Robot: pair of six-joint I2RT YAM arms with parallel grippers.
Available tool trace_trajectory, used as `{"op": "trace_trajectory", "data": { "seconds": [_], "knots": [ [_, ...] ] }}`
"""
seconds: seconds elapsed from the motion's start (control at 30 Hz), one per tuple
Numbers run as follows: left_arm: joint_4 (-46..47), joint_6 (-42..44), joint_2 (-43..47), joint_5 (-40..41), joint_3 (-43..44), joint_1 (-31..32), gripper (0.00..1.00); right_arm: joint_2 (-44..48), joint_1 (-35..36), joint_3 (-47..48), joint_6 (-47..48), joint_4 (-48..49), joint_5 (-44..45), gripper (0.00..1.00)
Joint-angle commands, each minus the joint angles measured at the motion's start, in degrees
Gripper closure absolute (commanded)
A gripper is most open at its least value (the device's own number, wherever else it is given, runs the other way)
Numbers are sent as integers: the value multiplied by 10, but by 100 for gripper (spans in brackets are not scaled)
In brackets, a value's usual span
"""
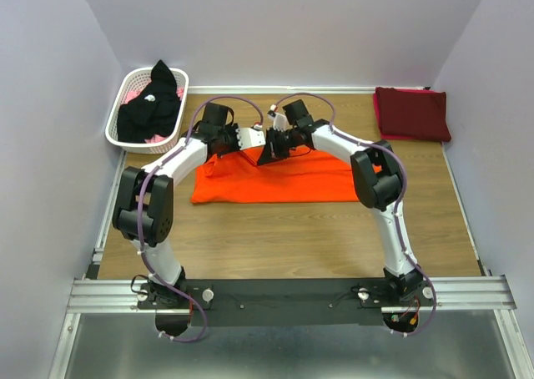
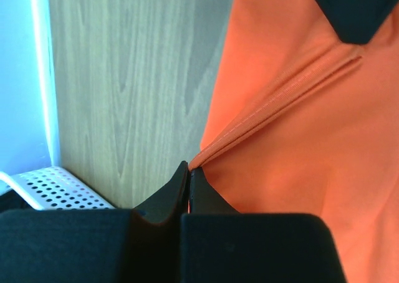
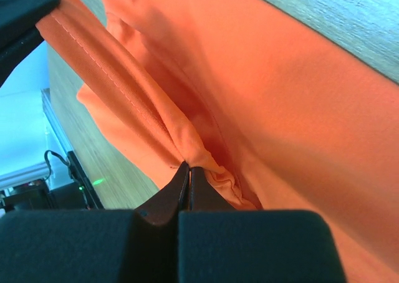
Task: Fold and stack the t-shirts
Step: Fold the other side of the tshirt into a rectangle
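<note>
The bright orange t-shirt (image 1: 275, 183) lies spread across the middle of the table, with its far edge lifted. My left gripper (image 1: 250, 141) is shut on that edge; in the left wrist view the hem (image 2: 274, 102) runs taut from my closed gripper (image 2: 188, 169). My right gripper (image 1: 271, 152) is shut on bunched orange cloth (image 3: 206, 152) a short way along the same edge, its tips (image 3: 189, 169) pinched together. A folded dark maroon t-shirt (image 1: 410, 112) rests at the far right corner. The black t-shirt (image 1: 150, 103) is heaped in the basket.
The white slotted basket (image 1: 123, 95) stands at the far left corner and also holds some pink cloth. Purple walls enclose the table on three sides. Bare wood (image 1: 275, 237) lies between the orange shirt and the arm bases.
</note>
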State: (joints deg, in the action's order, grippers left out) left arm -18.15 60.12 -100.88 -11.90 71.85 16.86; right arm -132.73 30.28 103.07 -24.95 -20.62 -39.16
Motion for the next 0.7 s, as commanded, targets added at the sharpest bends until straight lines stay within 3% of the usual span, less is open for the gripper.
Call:
{"op": "trace_trajectory", "data": {
  "seconds": [0.0,0.67],
  "knots": [
    [59,-11,-11,64,3,-4,100,-2,-11,-9,-9,-25,-14,99],
    [-43,-112,43,55,-16,2,100,-4,-19,-28,-12,-24,-43,100]
  ]
}}
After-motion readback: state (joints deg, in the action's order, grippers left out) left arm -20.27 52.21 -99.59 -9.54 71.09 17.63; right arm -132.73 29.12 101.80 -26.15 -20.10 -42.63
